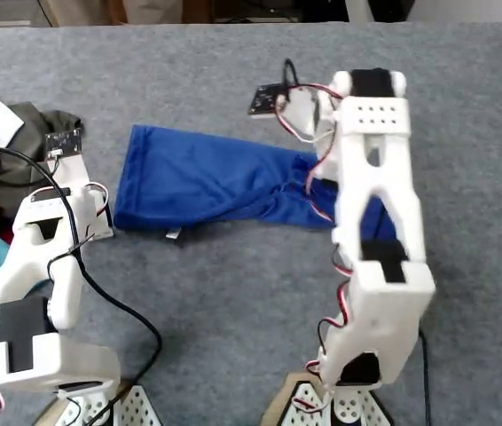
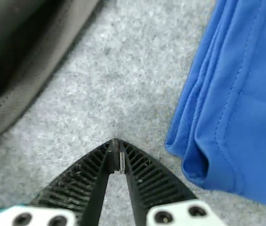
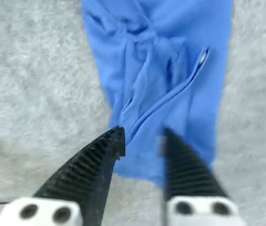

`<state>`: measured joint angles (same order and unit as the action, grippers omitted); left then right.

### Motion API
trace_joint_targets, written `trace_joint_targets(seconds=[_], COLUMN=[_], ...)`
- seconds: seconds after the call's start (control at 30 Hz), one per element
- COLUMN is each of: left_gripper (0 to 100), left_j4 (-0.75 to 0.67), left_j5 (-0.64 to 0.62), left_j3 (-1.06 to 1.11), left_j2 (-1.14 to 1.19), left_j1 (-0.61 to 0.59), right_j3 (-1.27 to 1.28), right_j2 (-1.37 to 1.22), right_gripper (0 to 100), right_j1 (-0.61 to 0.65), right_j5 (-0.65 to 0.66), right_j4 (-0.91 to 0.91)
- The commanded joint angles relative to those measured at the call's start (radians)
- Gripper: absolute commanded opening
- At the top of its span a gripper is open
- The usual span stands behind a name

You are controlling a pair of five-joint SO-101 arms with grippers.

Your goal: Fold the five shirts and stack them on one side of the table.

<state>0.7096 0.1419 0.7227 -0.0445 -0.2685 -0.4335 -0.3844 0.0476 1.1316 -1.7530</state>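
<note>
blue shirt [image 3: 170, 70] — beneath right gripper [image 3: 141, 136], jaws apart

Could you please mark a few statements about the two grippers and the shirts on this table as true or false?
1. The left gripper is shut and empty. True.
2. The right gripper is shut on the blue shirt. False: its jaws are open over one end of the shirt.
3. The blue shirt lies on top of the pile. False: it lies apart from the pile, in the middle of the table.
4. The pile sits at the table's edge beside the left arm. True.
</note>
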Motion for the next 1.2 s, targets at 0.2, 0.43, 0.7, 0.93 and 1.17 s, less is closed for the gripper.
trace_joint_targets(seconds=[0.2,0.43,0.7,0.93,1.17], left_gripper=[2,2,2,2,2], left_j4=[-0.009,-0.011,-0.011,-0.011,-0.011], left_j5=[0.012,0.012,0.012,0.012,0.012], left_j3=[-0.005,-0.005,-0.005,-0.005,-0.005], left_j2=[-0.038,-0.038,-0.038,-0.038,-0.038], left_j1=[-0.002,-0.002,0.000,0.000,0.000], right_j3=[0.565,0.599,0.392,0.177,-0.077], right_j2=[0.162,0.148,0.005,-0.108,-0.188], right_gripper=[0.5,0.5,0.5,0.5,0.5], right_j1=[-0.119,-0.113,-0.130,-0.133,-0.142], right_j5=[0.000,-0.003,-0.005,-0.005,-0.055], right_j4=[0.353,0.499,0.509,0.511,0.465])
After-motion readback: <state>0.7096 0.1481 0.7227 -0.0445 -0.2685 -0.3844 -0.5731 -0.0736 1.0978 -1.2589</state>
